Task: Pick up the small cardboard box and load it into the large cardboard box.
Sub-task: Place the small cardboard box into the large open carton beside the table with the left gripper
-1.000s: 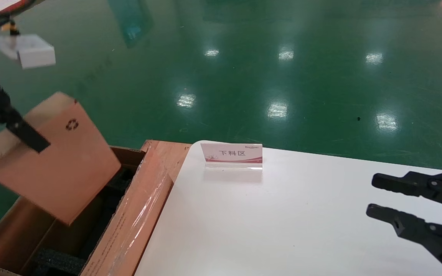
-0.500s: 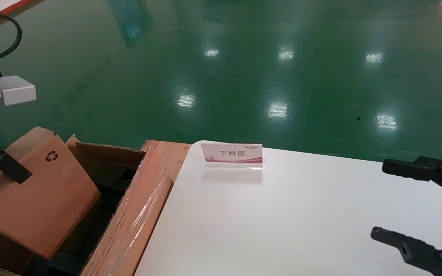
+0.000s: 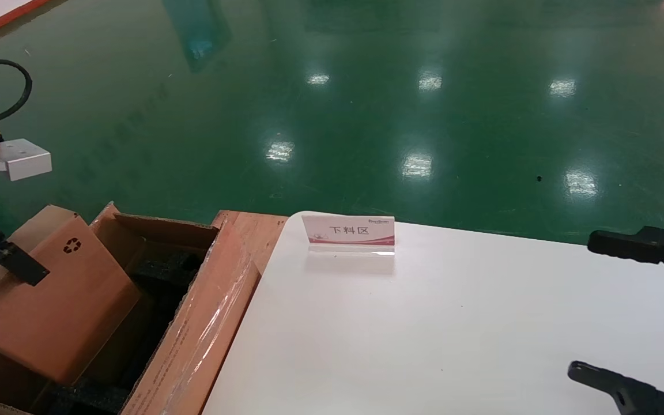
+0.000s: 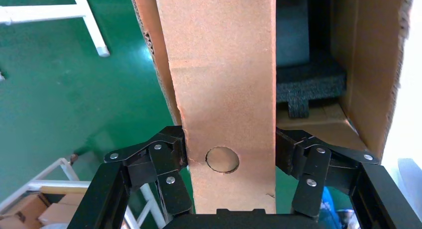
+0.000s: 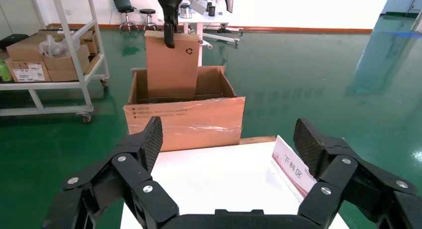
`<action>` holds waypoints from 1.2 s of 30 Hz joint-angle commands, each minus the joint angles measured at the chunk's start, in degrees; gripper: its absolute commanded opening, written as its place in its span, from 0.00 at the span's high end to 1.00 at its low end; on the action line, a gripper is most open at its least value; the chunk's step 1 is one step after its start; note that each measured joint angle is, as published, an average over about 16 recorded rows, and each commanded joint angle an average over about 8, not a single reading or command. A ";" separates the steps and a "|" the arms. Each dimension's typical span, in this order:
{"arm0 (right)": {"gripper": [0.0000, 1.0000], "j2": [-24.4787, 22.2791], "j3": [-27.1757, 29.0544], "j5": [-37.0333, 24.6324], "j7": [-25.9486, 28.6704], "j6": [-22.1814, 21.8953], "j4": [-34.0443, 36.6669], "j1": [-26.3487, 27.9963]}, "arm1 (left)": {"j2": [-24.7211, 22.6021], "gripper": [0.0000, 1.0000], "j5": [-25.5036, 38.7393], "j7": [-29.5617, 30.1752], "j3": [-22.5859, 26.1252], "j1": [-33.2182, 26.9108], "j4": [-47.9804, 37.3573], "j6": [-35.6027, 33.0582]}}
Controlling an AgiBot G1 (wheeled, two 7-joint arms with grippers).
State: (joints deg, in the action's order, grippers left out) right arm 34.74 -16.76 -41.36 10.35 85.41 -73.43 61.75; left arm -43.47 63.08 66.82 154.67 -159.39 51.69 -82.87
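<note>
Over the large cardboard box (image 3: pixel 205 323), left claw (image 4: pixel 230 157) grips the small cardboard box (image 3: pixel 49 300) tilted.

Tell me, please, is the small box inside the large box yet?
Partly in: the small box has its lower end inside the large box, top held by the left gripper.

A factory or warehouse floor: glossy green epoxy floor (image 3: pixel 424 104), metal shelving cart (image 5: pixel 74 64) stacked with cartons, upper left.

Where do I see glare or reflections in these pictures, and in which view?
Head view: ceiling lights mirror as bright patches on the glossy green floor, and the clear tape on the large cardboard box shines. Right wrist view: the floor reflects too, and the same tape glints faintly. Left wrist view: no strong glare.
</note>
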 commanded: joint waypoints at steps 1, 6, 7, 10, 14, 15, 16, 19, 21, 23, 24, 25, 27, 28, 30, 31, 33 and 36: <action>0.00 0.00 -0.01 0.00 0.00 0.00 0.00 0.00 | 0.41 1.00 0.05 0.32 -0.06 1.02 -0.44 0.99; 0.00 -0.01 -0.02 0.02 -0.01 -0.01 0.00 0.01 | 0.84 1.00 -0.30 1.34 -0.27 4.15 -1.95 3.75; 0.00 -0.01 -0.03 0.02 -0.01 -0.01 0.00 0.01 | 0.90 1.00 -0.39 1.46 -0.31 4.78 -2.22 4.26; 0.00 -0.02 -0.04 0.03 -0.02 -0.02 0.00 0.01 | 1.05 1.00 -0.62 1.64 -0.43 6.65 -2.99 5.62; 0.00 -0.02 -0.05 0.03 -0.03 -0.02 0.00 0.01 | 1.17 1.00 -0.84 1.63 -0.49 9.00 -4.13 7.01; 0.00 -0.02 -0.05 0.04 -0.03 -0.02 0.00 0.01 | 1.19 1.00 -0.89 1.62 -0.50 9.58 -4.46 7.31; 0.00 -0.02 -0.06 0.04 -0.03 -0.02 0.00 0.01 | 1.19 1.00 -0.95 1.64 -0.50 10.12 -4.80 7.56; 0.00 -0.03 -0.07 0.05 -0.03 -0.03 0.00 0.01 | 1.20 1.00 -1.20 1.74 -0.55 11.57 -5.80 8.20; 0.00 -0.03 -0.07 0.05 -0.04 -0.03 0.00 0.02 | 1.16 1.00 -1.40 1.87 -0.60 12.37 -6.43 8.50; 0.00 -0.03 -0.08 0.05 -0.04 -0.03 0.00 0.02 | 1.07 1.00 -1.54 2.05 -0.63 13.07 -6.99 8.78; 0.00 -0.03 -0.08 0.06 -0.04 -0.04 0.00 0.02 | 1.01 1.00 -1.57 2.14 -0.64 13.40 -7.24 8.96; 0.00 -0.04 -0.09 0.06 -0.04 -0.04 0.00 0.02 | 0.96 1.00 -1.59 2.24 -0.65 13.74 -7.46 9.18; 0.00 -0.04 -0.09 0.06 -0.05 -0.04 0.00 0.02 | 0.87 1.00 -1.59 2.42 -0.67 14.37 -7.84 9.68; 0.00 -0.04 -0.10 0.07 -0.05 -0.04 0.00 0.02 | 0.82 1.00 -1.58 2.50 -0.68 14.71 -8.03 9.98; 0.00 -0.04 -0.10 0.07 -0.05 -0.04 0.00 0.02 | 0.72 1.00 -1.57 2.64 -0.73 15.44 -8.37 10.68; 0.00 -0.04 -0.11 0.07 -0.05 -0.05 0.00 0.02 | 0.68 1.00 -1.59 2.69 -0.77 15.82 -8.55 11.03; 0.00 -0.05 -0.11 0.08 -0.06 -0.05 0.00 0.02 | 0.56 1.00 -1.58 2.75 -0.84 16.62 -8.96 11.78; 0.00 -0.05 -0.12 0.08 -0.06 -0.05 0.00 0.03 | 0.30 1.00 -1.58 2.84 -0.94 17.92 -9.70 12.87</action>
State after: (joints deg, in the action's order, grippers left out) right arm 34.69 -16.88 -41.27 10.29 85.36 -73.43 61.78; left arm -43.20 61.49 69.62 153.75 -141.49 41.87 -70.18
